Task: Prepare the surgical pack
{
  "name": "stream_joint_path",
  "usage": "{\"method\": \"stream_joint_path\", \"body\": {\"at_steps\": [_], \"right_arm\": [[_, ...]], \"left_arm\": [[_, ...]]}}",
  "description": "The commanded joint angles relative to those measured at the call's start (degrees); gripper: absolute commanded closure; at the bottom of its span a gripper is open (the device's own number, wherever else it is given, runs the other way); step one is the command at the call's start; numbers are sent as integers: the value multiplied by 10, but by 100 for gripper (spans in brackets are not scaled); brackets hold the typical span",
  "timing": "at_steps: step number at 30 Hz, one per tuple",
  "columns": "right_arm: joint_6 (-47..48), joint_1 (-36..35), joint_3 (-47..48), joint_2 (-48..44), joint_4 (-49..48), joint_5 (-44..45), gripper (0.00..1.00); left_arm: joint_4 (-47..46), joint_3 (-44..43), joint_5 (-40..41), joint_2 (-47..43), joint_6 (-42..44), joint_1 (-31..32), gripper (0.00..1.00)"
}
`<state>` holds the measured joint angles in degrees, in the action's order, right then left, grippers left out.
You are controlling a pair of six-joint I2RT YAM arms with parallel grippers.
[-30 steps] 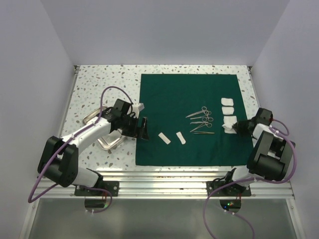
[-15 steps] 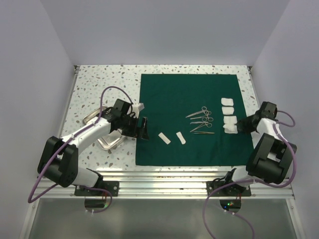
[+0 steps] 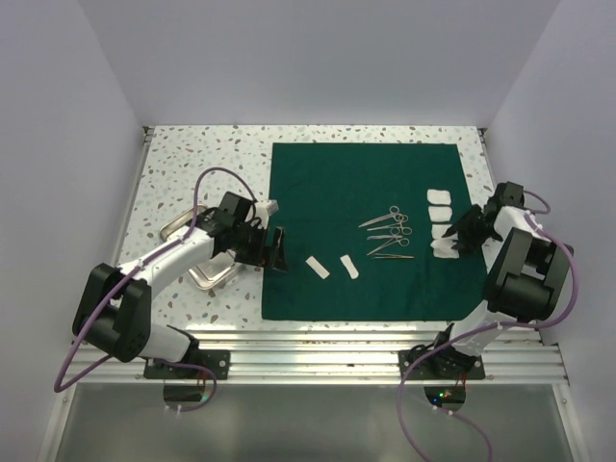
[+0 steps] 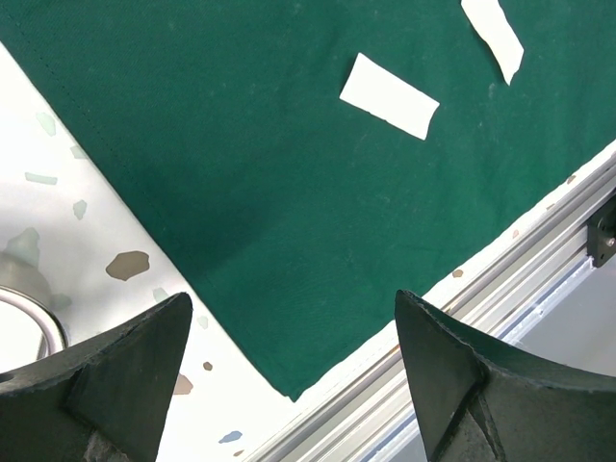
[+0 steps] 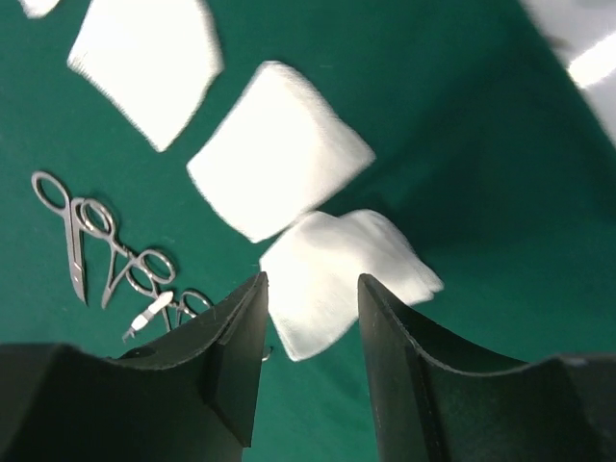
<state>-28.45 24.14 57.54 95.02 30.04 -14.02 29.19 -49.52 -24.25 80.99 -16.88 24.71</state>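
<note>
Green drape point(image 3: 327, 192) spread flat, left gripper point(image 4: 291, 300) jaws wide apart, right gripper point(image 5: 313, 281) parted over gauze pads point(image 5: 279, 154), grasping nothing

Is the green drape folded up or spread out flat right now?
Spread flat. The green drape lies as one open square on the table, with the instruments and gauze pads lying on top.
</note>
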Motion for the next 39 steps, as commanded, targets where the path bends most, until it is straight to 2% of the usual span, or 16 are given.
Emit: {"method": "stream_joint_path", "body": {"at_steps": [1, 7, 17, 28, 39], "right_arm": [[79, -18, 41, 6, 17, -13, 55], [124, -20, 61, 12, 32, 2, 59], [218, -33, 108, 50, 59, 10, 57], [248, -62, 139, 110, 75, 35, 57], [249, -66, 146, 78, 89, 67, 56]], "left_arm": [[-21, 6, -12, -10, 9, -4, 10], [-19, 5, -12, -11, 7, -4, 10], [-23, 7, -15, -11, 4, -4, 10], [-24, 8, -15, -15, 2, -4, 10], [-27, 8, -18, -14, 1, -4, 10]]}}
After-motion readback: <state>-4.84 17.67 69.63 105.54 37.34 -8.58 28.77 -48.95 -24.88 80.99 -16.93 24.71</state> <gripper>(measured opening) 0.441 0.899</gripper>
